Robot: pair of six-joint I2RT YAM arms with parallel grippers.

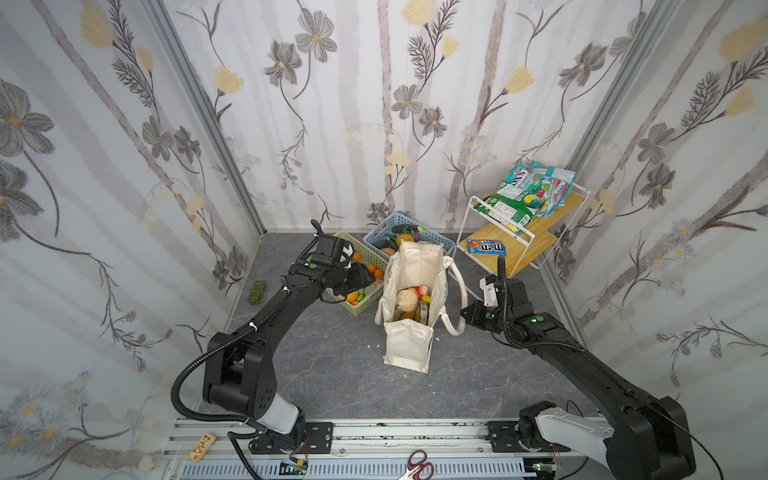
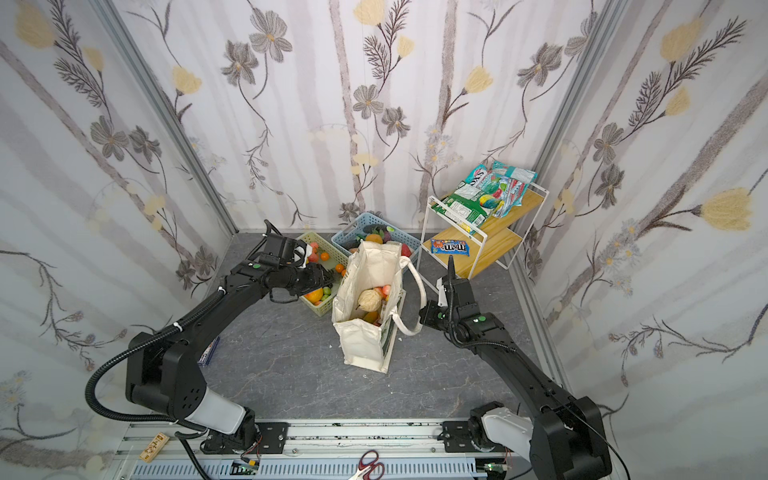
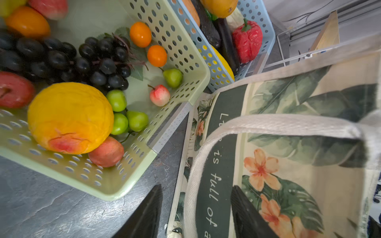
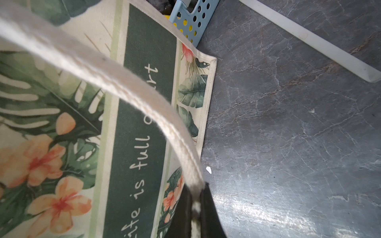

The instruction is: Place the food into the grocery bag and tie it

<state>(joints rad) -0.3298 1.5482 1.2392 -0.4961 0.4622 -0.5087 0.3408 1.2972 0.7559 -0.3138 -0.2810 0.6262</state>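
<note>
The grocery bag [image 1: 409, 332] stands open mid-floor in both top views, with food inside: a beige cauliflower [image 1: 407, 300], a pink-red piece [image 1: 422, 288] and yellow bits. My left gripper [image 3: 196, 188] is open at the bag's left side. Its fingers [image 3: 148, 212] are still short of the left white handle [image 3: 268, 123]. In a top view this gripper [image 1: 371, 277] sits over the green basket's edge. My right gripper [image 4: 199, 189] is shut on the right white handle [image 4: 123, 78], low beside the bag [image 1: 465, 312].
A green basket [image 3: 115, 191] of fruit and a blue basket [image 1: 434, 237] of vegetables stand behind and left of the bag. A white wire rack [image 1: 519, 237] holds snack packets at the back right. Scissors [image 1: 417, 463] lie on the front rail.
</note>
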